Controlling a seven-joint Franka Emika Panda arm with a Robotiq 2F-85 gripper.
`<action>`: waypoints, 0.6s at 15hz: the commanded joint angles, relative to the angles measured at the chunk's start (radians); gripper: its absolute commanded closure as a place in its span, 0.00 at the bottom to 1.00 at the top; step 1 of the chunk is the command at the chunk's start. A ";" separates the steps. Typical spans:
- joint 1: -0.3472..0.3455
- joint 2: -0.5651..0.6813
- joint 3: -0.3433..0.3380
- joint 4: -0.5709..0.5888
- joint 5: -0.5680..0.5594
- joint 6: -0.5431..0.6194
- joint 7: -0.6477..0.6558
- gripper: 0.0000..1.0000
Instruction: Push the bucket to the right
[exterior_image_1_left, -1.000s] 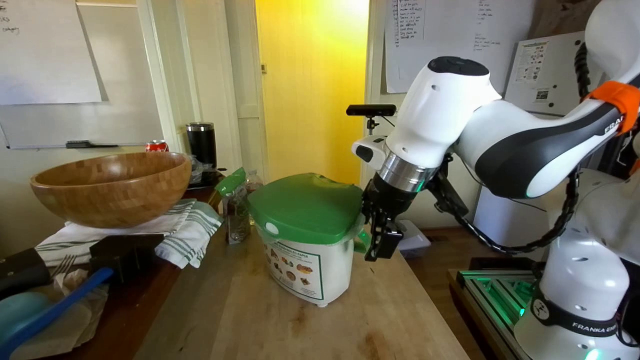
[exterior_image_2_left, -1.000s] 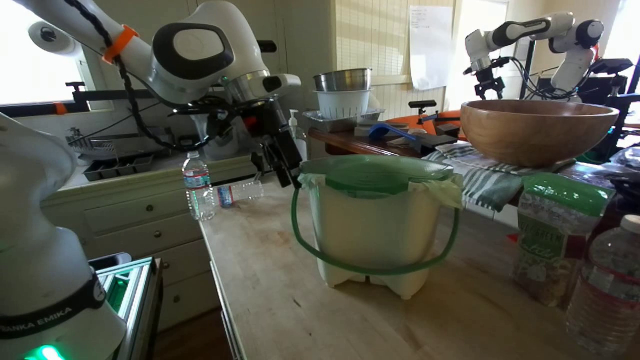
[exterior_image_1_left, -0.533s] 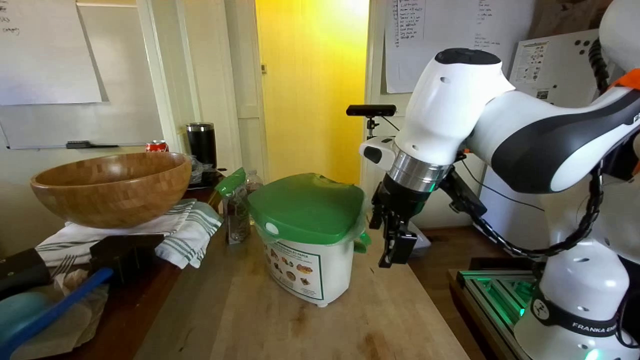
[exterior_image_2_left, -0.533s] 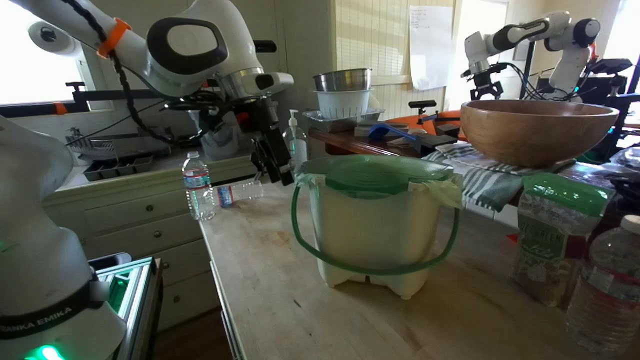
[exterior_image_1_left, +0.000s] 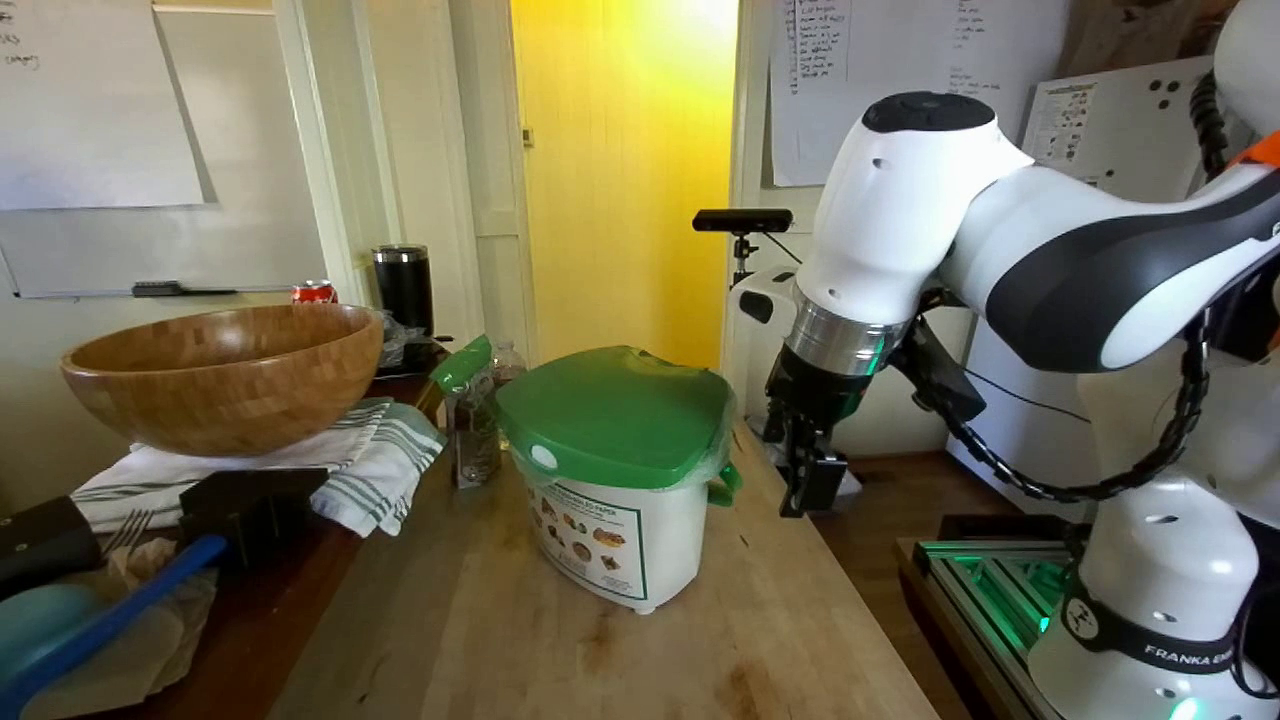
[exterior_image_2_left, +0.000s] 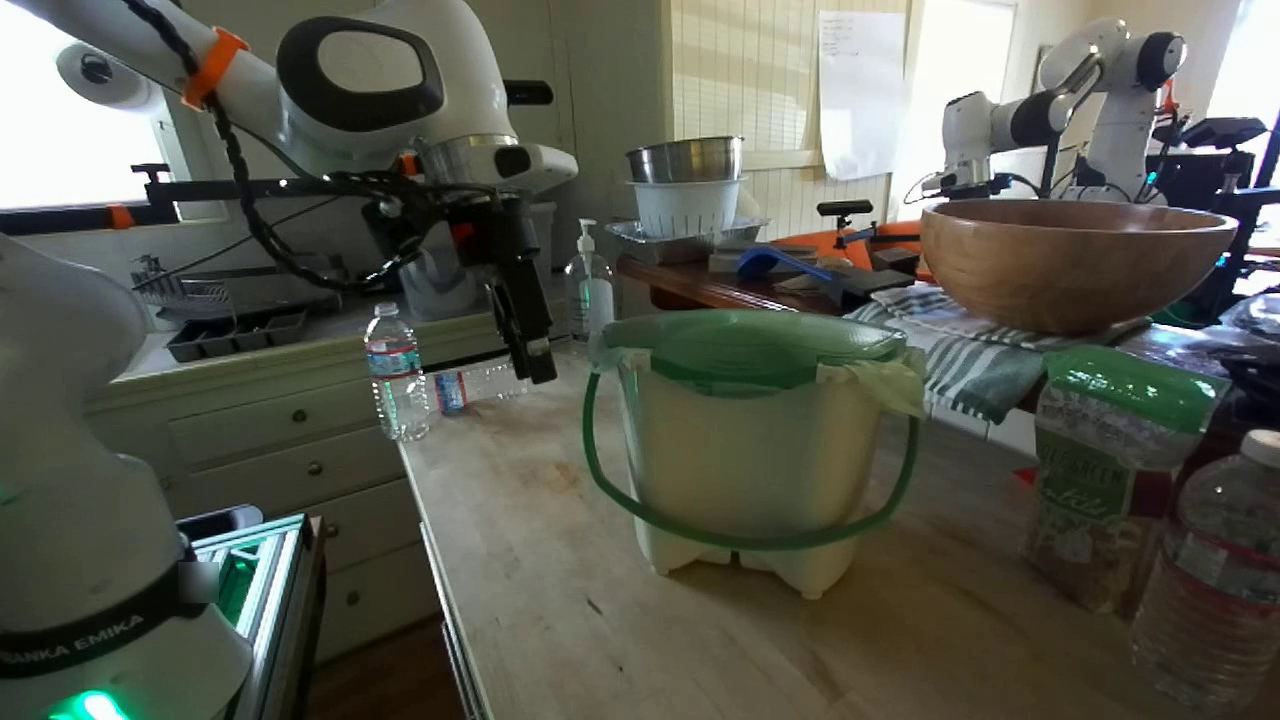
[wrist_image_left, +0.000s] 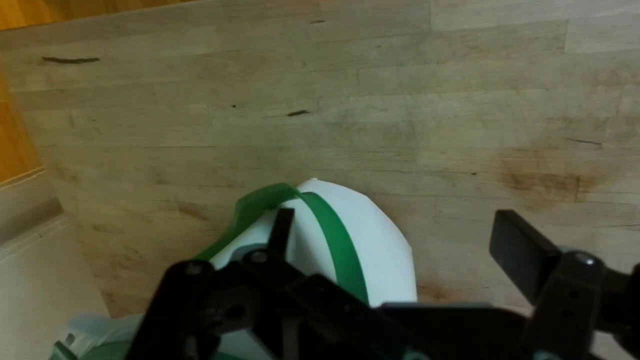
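Note:
The bucket (exterior_image_1_left: 618, 470) is a white tub with a green lid and a picture label, upright on the wooden counter. It also shows in an exterior view (exterior_image_2_left: 750, 450) with its green handle hanging down. My gripper (exterior_image_1_left: 812, 488) is beside the bucket at about lid height, over the counter's edge, with a gap between them. It also shows apart from the bucket in an exterior view (exterior_image_2_left: 538, 368). In the wrist view my gripper (wrist_image_left: 400, 235) has its fingers wide apart with nothing between them. There the bucket's white wall (wrist_image_left: 382, 245) and handle lie below, partly hidden by the left finger.
A wooden bowl (exterior_image_1_left: 225, 380) sits on a striped towel (exterior_image_1_left: 385, 465). A green-topped bag (exterior_image_2_left: 1110, 480) and a water bottle (exterior_image_2_left: 1215, 570) stand near the bucket. Two more bottles, one standing (exterior_image_2_left: 397, 375) and one lying (exterior_image_2_left: 480, 385), are near my gripper.
My gripper has moved away from the bucket's rim, opening a gap, and has turned somewhat. The bucket has not moved. A second robot arm in the background has shifted.

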 joint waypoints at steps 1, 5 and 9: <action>-0.040 0.025 -0.006 -0.006 -0.060 0.064 0.019 0.00; -0.067 0.060 -0.022 -0.003 -0.083 0.114 0.012 0.17; -0.090 0.106 -0.036 -0.002 -0.107 0.179 0.005 0.47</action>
